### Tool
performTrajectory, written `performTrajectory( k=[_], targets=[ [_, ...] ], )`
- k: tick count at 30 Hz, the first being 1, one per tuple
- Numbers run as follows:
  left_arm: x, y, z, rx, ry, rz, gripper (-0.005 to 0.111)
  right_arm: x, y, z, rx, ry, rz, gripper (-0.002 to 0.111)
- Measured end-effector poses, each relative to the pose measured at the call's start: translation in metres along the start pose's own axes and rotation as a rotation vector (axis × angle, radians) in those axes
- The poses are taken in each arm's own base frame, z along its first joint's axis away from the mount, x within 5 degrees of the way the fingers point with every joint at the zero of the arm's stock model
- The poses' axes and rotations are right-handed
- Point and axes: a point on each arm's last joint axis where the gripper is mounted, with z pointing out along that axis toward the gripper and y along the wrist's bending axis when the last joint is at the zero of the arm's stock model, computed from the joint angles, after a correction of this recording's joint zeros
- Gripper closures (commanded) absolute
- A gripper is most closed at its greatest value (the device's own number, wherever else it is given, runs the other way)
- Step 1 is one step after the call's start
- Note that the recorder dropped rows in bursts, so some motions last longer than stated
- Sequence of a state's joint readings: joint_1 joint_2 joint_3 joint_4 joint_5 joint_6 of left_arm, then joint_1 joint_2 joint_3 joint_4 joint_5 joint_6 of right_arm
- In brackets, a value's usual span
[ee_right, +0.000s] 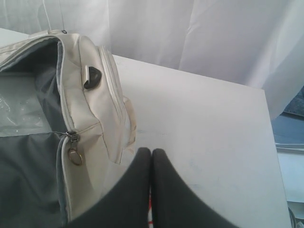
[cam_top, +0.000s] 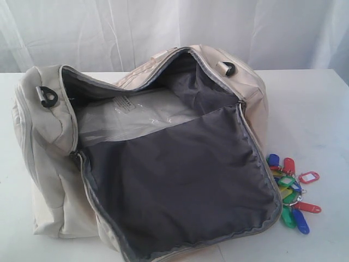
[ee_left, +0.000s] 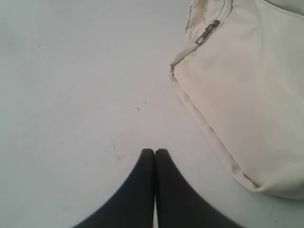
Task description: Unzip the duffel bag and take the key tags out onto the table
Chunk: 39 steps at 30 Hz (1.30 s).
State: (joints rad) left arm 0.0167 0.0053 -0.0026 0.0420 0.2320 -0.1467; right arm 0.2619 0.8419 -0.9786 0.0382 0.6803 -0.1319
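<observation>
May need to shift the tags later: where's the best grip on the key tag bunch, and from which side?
Probably the middle of the key tags, where the rings gather them; single tags splay flat on the table. Come from above, biased to the open right side in the exterior view, since the duffel bag wall crowds the bunch's left.

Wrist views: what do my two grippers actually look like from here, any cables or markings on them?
The left gripper and the right gripper look alike: each has two plain matte black fingers, broad at the base and curving in to narrow rounded tips. No cables, labels or markings show on them. The arms themselves are out of frame in every view.
</observation>
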Motion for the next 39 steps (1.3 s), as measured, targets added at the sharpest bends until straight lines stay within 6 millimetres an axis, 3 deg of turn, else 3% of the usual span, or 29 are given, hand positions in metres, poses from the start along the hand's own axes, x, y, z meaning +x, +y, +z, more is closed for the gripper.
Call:
performTrajectory(
  k=[39],
  targets=[
    [-0.003, 0.0003, 0.0, -0.005, -0.033, -0.011, 0.107, 0.0, 0.0005, 0.0, -0.003, 0.0, 0.0, 0.108]
  ],
)
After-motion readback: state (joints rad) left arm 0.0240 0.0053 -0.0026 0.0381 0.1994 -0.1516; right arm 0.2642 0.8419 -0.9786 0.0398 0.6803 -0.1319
